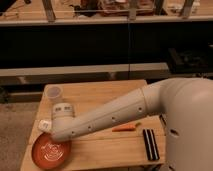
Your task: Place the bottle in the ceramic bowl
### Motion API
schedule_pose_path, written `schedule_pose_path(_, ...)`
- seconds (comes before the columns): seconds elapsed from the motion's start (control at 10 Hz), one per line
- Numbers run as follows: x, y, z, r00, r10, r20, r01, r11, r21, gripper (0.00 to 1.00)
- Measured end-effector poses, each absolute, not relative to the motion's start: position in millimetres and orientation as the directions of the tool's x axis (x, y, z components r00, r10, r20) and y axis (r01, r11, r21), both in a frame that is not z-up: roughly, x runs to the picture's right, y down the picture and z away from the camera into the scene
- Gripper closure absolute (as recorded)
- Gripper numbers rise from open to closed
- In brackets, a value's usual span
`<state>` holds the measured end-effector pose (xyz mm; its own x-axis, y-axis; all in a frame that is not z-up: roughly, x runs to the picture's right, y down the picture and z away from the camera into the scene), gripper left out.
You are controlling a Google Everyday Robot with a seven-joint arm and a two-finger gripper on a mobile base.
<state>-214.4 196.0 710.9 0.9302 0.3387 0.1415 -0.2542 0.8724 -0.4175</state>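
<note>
Camera view: gripper (49, 127) hangs at the desk's (100, 96) left edge, just above the ceramic bowl (50, 151). The whitish bottle (43, 125) is at its tip. I cannot tell how the jaws stand.

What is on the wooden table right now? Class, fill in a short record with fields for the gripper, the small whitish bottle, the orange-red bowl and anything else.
gripper: gripper at the arm's end, over the table's left side, by the bowl's far rim
bottle: small whitish elongated bottle, beside the gripper, not in the bowl
bowl: shallow glossy orange-red ceramic bowl, front-left corner
cup: translucent plastic cup, upright, back-left
other: thin orange carrot-like item; flat black bar, right
table: light wooden table
</note>
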Motion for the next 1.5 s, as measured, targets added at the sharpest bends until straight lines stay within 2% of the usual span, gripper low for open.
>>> schedule_pose_path(0.1, -214.2, 196.0, 711.6, 0.930, 0.339, 0.140, -0.254, 0.872, -0.417, 0.81)
schedule_pose_path(0.2, -213.9, 196.0, 711.7, 0.930, 0.339, 0.139, -0.256, 0.872, -0.418, 0.84)
schedule_pose_path(0.7, -242.6, 218.1, 715.3, 0.977, 0.134, 0.168, -0.022, 0.840, -0.542, 0.84)
schedule_pose_path(1.0, -247.0, 224.8, 714.7, 0.980, 0.068, 0.188, 0.054, 0.817, -0.575, 0.83)
schedule_pose_path(1.2, -247.0, 227.5, 715.4, 0.981, 0.039, 0.189, 0.083, 0.800, -0.595, 0.69)
schedule_pose_path(1.3, -250.4, 231.0, 715.4, 0.980, 0.011, 0.198, 0.115, 0.780, -0.615, 0.57)
schedule_pose_path(1.5, -255.3, 236.5, 715.4, 0.972, -0.028, 0.232, 0.175, 0.744, -0.645, 0.40)
